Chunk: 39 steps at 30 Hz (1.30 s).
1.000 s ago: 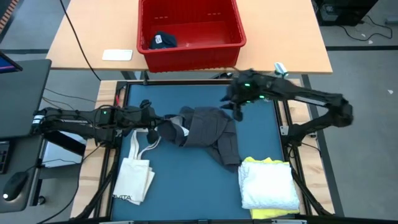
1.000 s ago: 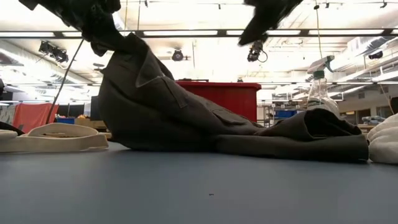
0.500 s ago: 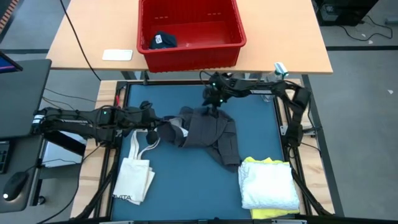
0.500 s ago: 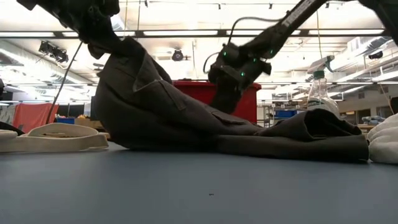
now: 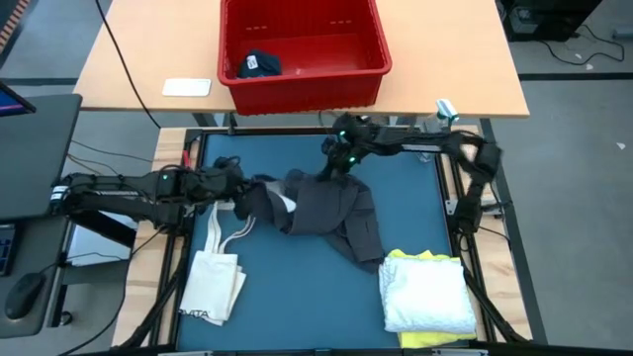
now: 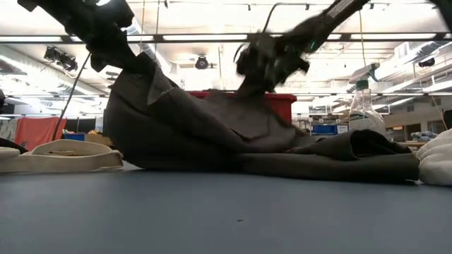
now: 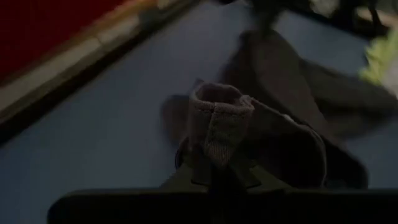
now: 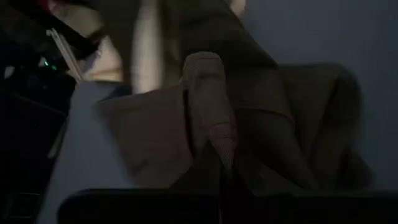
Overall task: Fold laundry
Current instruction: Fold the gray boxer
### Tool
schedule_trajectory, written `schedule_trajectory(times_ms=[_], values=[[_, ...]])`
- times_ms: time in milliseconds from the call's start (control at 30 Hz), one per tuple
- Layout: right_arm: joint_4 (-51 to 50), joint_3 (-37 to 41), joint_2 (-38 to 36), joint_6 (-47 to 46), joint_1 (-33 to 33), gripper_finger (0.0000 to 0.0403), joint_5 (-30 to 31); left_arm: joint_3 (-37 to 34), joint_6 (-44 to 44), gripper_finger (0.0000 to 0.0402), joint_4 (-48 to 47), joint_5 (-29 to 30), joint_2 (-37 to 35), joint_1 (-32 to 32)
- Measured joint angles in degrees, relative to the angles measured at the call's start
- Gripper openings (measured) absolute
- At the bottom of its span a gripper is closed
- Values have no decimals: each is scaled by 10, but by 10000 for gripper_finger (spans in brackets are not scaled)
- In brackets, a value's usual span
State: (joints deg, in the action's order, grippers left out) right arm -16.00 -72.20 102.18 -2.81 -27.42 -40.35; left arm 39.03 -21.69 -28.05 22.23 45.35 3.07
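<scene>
The left fingers (image 5: 237,186) and right fingers (image 5: 331,170) each pinch a fold of the dark grey garment (image 5: 331,210) lifted between them. Beyond the right fingers, the red bin (image 5: 302,44) holds a small dark piece (image 5: 258,64).

Dark grey garment (image 5: 331,210) lay on the blue tabletop (image 5: 287,287); yellow (image 5: 427,259) and white (image 5: 427,297) laundry, red bin (image 5: 302,49) nearby.

The dark grey garment (image 6: 212,134) is lifted off the blue surface (image 6: 226,212) at two points, by the left gripper (image 6: 120,53) and right gripper (image 6: 265,67).
</scene>
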Motion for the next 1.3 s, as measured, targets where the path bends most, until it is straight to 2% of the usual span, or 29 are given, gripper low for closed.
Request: schedule_trajectory(times_ms=[167,300,400,600,667,767,867,933,1000,1133,1200,1300], values=[[-86,0,-174,31,1,8,106,0,20,7,2,22,-49,11],[-72,0,-328,112,-4,8,205,23,88,6,31,22,-91,10],[-67,-2,-419,128,-16,8,271,69,152,5,54,22,-113,9],[-162,1,-503,102,-32,8,278,174,254,4,56,19,-118,9],[-170,1,-522,94,-25,8,255,200,272,4,48,-2,-109,9],[-156,0,-549,77,-15,8,184,232,290,4,39,-62,-92,9],[-134,0,-567,66,-1,8,50,261,303,4,38,-141,-67,5],[-92,0,-576,42,9,8,-45,279,305,4,41,-174,-45,-6],[-51,-1,-580,21,21,8,-106,292,318,4,44,-188,-19,-20],[-39,-3,-560,30,39,8,-141,298,378,4,60,-189,41,-26],[-44,-2,-518,38,42,8,-157,299,392,8,71,-194,84,-10],[-42,0,-433,59,50,8,-167,297,396,10,107,-251,160,14]])
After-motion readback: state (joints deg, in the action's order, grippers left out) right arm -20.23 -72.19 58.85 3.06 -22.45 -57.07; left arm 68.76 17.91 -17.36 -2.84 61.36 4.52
